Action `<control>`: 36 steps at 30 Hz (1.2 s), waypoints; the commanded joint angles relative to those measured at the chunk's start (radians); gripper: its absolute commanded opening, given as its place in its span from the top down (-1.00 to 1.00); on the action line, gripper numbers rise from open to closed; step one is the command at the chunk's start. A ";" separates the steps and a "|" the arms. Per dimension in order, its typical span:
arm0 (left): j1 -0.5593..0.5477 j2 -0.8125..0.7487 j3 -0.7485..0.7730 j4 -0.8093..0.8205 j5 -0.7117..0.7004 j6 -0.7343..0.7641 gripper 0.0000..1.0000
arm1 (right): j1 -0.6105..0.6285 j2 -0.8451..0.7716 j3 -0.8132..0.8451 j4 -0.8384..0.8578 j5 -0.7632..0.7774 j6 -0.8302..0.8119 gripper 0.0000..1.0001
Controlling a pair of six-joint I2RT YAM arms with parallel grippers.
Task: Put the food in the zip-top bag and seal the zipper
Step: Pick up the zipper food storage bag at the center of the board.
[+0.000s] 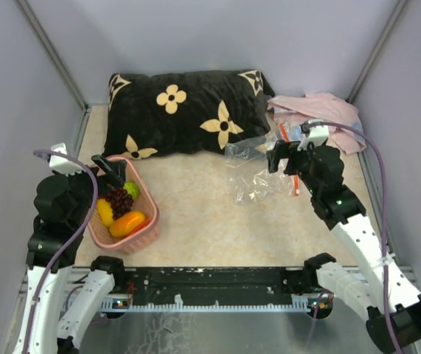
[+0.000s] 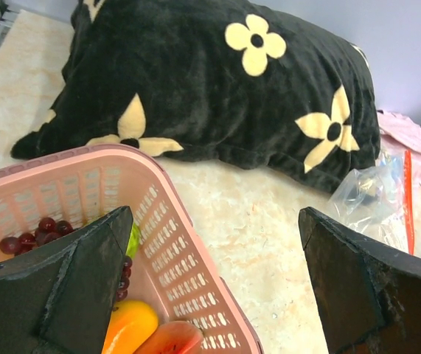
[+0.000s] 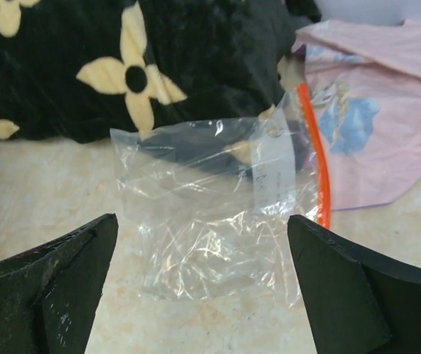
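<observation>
The food lies in a pink basket at the front left: dark purple grapes, a yellow piece, an orange piece and a green piece. My left gripper is open and empty over the basket's far rim. The grapes and orange piece show below it. The clear zip-top bag lies flat at the right, with its red-orange zipper on its right edge. My right gripper is open high above the bag, and the zipper is beside its right finger.
A black pillow with cream flowers lies across the back, touching the bag's far edge. A pink cloth lies at the back right, behind the zipper. Grey walls close in the table on three sides.
</observation>
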State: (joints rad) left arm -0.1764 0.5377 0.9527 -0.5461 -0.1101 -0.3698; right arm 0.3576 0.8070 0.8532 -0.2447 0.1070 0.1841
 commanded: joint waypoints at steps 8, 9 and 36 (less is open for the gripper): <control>0.008 0.074 0.007 0.066 0.190 0.054 -0.99 | -0.078 0.283 0.118 0.048 -0.261 0.069 -0.97; 0.008 0.085 0.009 0.066 0.206 0.058 -0.99 | -0.111 0.299 0.109 0.066 -0.288 0.090 -0.97; 0.008 0.354 0.009 0.104 0.485 0.023 -0.97 | -0.543 0.888 0.024 0.482 -0.803 0.210 -0.58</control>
State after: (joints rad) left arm -0.1757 0.8776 0.9531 -0.4709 0.3210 -0.3153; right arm -0.1822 1.6436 0.8833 0.1211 -0.5674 0.4160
